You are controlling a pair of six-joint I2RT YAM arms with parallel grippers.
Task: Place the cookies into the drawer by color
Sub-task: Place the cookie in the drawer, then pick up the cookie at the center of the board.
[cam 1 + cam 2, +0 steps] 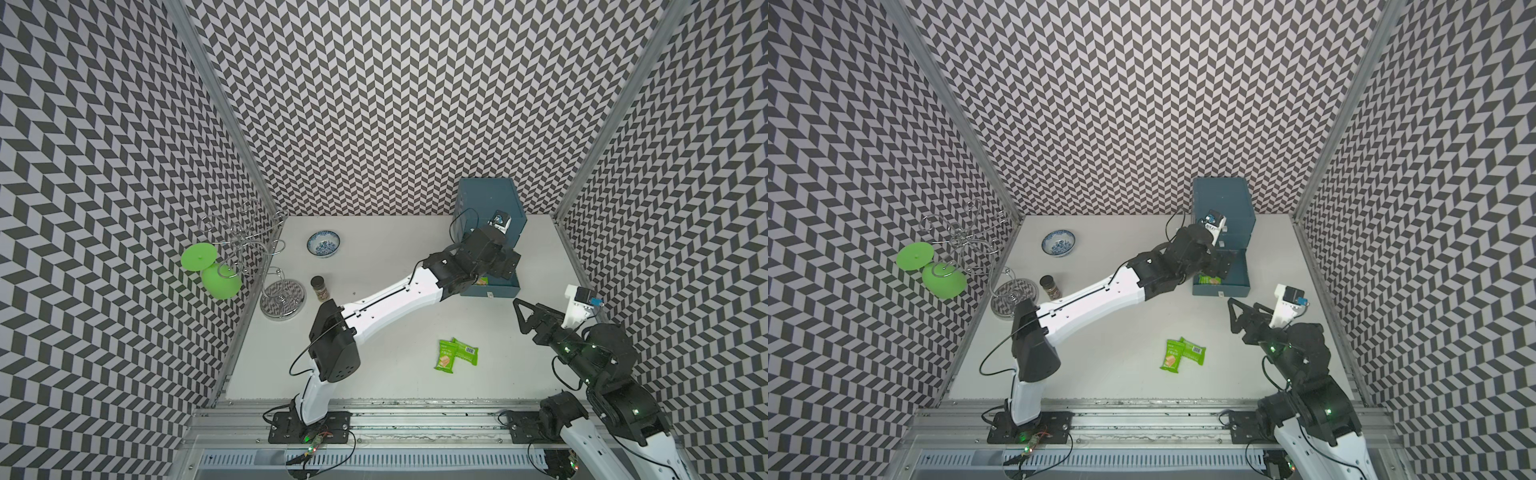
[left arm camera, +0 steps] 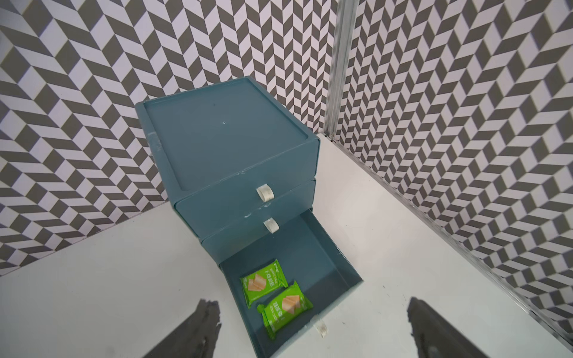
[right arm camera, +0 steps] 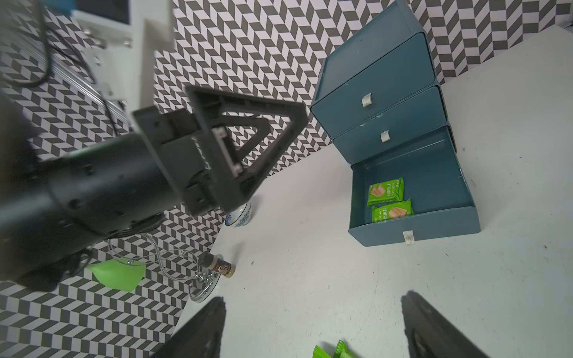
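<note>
Toward the table (image 1: 374, 374) front, two loose green cookies (image 1: 457, 353) overlap. Beyond, the left gripper (image 2: 310, 301) hangs wide open, empty, over the bottom drawer (image 2: 322, 248) holding two stored green cookies (image 2: 285, 307): greens seemingly half sorted. Rightward, the right gripper (image 3: 313, 297), likewise spread and empty, stays still; the left should go to the loose pair next.

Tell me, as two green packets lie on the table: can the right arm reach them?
Probably yes: the right gripper is open and empty, the green packets lie uncovered nearby, and the left arm is over the drawer.
</note>
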